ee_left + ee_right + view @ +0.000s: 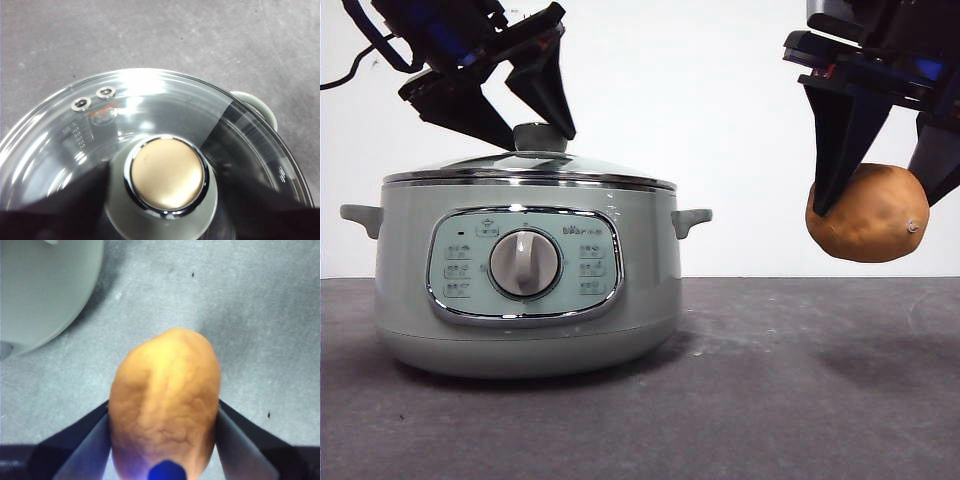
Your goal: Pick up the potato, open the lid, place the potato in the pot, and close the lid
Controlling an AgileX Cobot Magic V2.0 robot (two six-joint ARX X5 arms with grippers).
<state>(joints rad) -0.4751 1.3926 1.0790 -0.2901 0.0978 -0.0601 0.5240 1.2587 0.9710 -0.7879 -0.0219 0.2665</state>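
Observation:
The sage-green pot (525, 290) stands on the dark table at the left, and the lid (470, 170) sits closed on it. My left gripper (540, 140) is over the lid, with its jaws closing on both sides of the lid's knob (167, 172). The glass dome of the lid fills the lower part of the left wrist view (150, 110). My right gripper (875, 205) is shut on the orange-brown potato (870, 215) and holds it in the air to the right of the pot, well above the table. The potato also shows between the jaws in the right wrist view (165, 400).
The pot's right side handle (692, 218) points toward the potato, with a gap between them. The pot's wall shows at a corner of the right wrist view (45, 285). The grey table (800, 390) lies under the held potato.

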